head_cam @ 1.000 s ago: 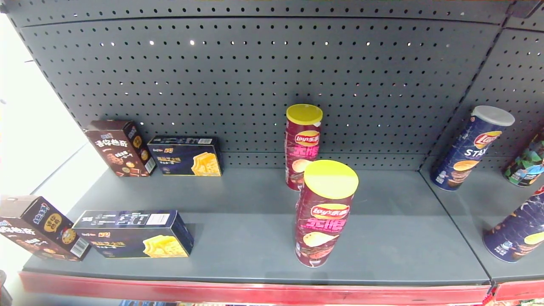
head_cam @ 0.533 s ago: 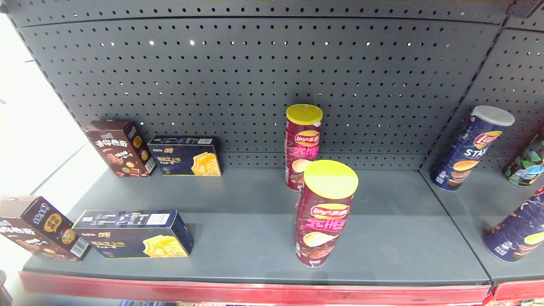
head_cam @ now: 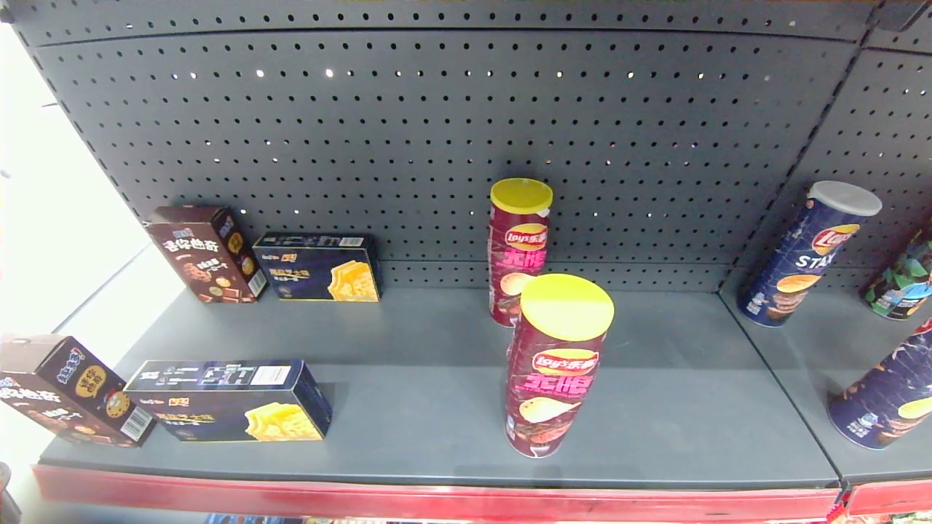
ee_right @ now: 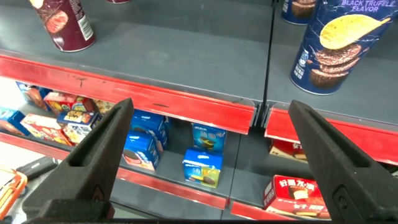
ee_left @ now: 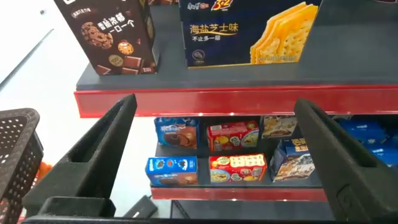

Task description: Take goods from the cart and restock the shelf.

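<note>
Shelf (head_cam: 408,415) ahead of left gripper (ee_left: 216,103) | right gripper (ee_right: 211,107) | both spread, empty

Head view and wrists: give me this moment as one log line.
left gripper open, empty | right gripper open, empty | both facing shelf front | front can, rear can upright

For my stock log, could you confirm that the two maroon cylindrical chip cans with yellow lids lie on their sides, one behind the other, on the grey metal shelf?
Not quite: in the head view the front maroon cylindrical chip can and the rear maroon cylindrical chip can, both yellow-lidded, stand upright, one behind the other on the grey metal shelf.
</note>
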{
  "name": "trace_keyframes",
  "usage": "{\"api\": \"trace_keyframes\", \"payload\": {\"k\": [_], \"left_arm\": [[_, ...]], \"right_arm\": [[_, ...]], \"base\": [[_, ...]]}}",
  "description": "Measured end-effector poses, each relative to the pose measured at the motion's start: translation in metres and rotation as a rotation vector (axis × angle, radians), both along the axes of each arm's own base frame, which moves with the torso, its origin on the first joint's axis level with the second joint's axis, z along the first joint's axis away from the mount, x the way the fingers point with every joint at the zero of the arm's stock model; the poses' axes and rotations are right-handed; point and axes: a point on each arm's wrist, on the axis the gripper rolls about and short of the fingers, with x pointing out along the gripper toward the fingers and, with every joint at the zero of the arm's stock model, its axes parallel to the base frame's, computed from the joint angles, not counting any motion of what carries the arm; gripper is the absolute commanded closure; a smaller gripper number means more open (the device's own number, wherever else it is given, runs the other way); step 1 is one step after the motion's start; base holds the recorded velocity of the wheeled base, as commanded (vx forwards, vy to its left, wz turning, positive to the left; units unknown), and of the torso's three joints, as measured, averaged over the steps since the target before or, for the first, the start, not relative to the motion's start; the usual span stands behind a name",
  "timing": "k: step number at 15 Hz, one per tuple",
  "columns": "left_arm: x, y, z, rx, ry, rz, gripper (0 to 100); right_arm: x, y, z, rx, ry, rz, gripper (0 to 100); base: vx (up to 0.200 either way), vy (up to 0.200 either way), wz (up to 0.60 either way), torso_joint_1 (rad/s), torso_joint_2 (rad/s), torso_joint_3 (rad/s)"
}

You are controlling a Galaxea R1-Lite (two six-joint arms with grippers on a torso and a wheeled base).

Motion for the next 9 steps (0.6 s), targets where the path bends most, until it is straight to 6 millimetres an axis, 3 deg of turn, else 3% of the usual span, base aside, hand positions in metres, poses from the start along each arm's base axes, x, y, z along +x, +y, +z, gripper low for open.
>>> {"api": "trace_keyframes", "payload": {"k": [2, 4, 7, 9], "left_arm": [[0.000, 0.000, 0.000, 0.000, 0.002, 0.000, 0], [0.000, 0.000, 0.000, 0.000, 0.002, -0.001, 0], [0.000, 0.000, 0.000, -0.001, 0.002, 0.001, 0], [0.000, 0.000, 0.000, -0.002, 0.002, 0.000, 0]], "right_arm": [[-0.005, -0.001, 0.022, 0.053, -0.046, 0.001, 0], [-0.003, -0.001, 0.057, 0.083, -0.061, 0.035, 0], [0.021, 0.009, 0.099, 0.015, 0.016, 0.153, 0], [0.042, 0.020, 0.115, -0.037, 0.085, 0.270, 0]], "base": [[0.000, 0.000, 0.00, 0.000, 0.00, 0.000], [0.000, 0.000, 0.00, 0.000, 0.00, 0.000], [0.000, 0.000, 0.00, 0.000, 0.00, 0.000], [0.000, 0.000, 0.00, 0.000, 0.00, 0.000]]}}
